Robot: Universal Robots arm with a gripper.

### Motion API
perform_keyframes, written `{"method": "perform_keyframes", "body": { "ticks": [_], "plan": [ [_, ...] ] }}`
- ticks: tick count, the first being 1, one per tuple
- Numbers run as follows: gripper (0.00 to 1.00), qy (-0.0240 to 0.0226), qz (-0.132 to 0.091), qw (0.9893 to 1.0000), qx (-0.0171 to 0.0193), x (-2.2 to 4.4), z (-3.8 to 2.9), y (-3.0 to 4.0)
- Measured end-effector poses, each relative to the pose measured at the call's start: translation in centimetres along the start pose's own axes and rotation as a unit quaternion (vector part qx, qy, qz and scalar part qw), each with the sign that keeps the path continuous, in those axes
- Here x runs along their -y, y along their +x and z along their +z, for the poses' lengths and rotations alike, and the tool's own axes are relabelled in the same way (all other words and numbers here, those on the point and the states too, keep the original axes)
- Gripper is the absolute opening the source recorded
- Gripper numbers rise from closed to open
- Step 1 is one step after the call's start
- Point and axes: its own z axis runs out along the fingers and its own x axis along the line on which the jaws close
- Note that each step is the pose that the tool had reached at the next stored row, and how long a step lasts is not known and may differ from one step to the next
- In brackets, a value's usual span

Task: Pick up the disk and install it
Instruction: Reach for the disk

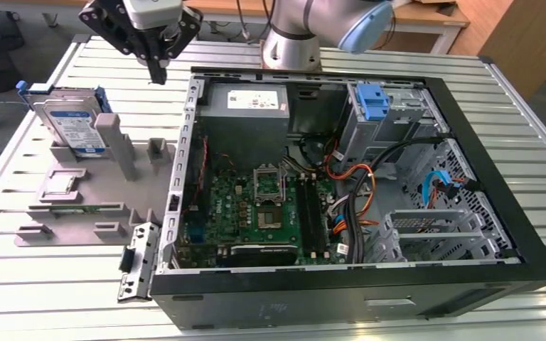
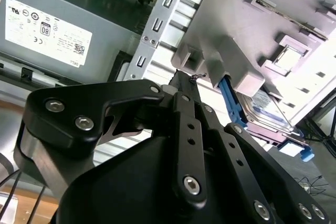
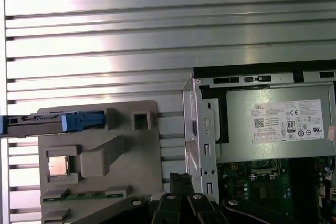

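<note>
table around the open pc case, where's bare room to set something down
Bare table slats lie between the grey holder and the near edge, and beyond holder and computer case under the gripper. Crowded: the disk end of the holder, inside the case.

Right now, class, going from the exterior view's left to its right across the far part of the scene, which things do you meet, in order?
the disk → the gripper → the grey power supply → the blue bracket
</note>
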Motion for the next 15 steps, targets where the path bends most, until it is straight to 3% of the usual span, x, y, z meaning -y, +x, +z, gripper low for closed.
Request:
{"method": "perform_keyframes", "body": {
  "ticks": [15],
  "plan": [
    [0.10,0.0000,0.000,1.0000,0.0000,0.26,0.02,3.31]
  ]
}}
